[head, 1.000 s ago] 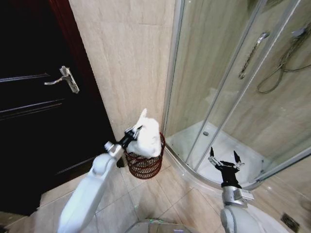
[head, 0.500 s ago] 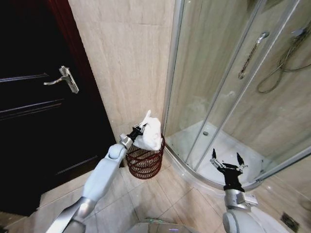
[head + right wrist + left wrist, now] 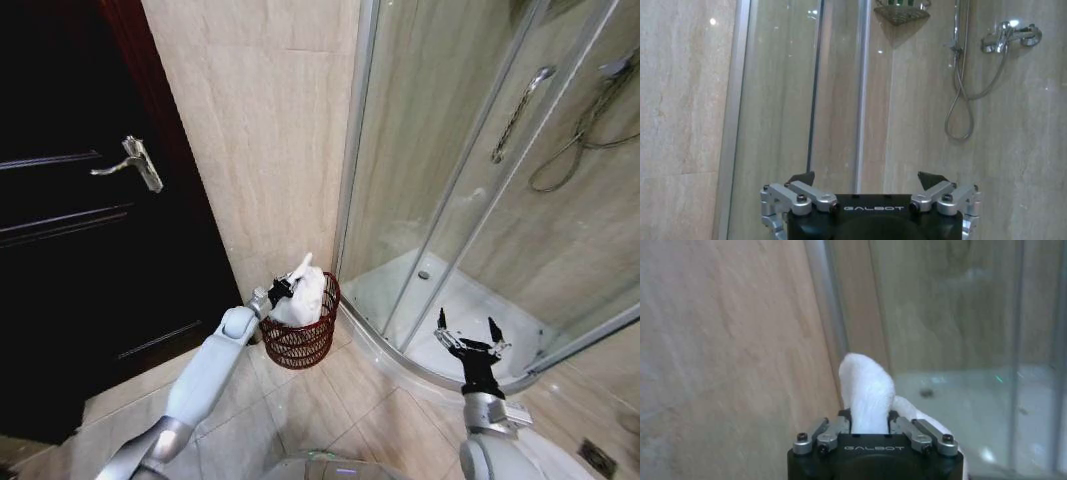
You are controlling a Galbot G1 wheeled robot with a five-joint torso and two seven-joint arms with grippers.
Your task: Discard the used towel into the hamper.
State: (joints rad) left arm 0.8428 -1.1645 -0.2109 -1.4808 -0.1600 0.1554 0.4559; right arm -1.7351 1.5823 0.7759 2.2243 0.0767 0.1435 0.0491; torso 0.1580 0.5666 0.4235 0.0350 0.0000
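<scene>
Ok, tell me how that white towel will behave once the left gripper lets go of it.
The white towel is probably floppy: pinched in the left gripper, it bunches and sags over the hamper. It looks light, so it should drop softly without tipping the hamper. One peak stands above the rim, so part might drape over the edge rather than fall fully inside.

"GALBOT" in pale letters on black body of left claw (image 3: 870, 422). Same "GALBOT" on black body of right claw (image 3: 867, 180).
</scene>
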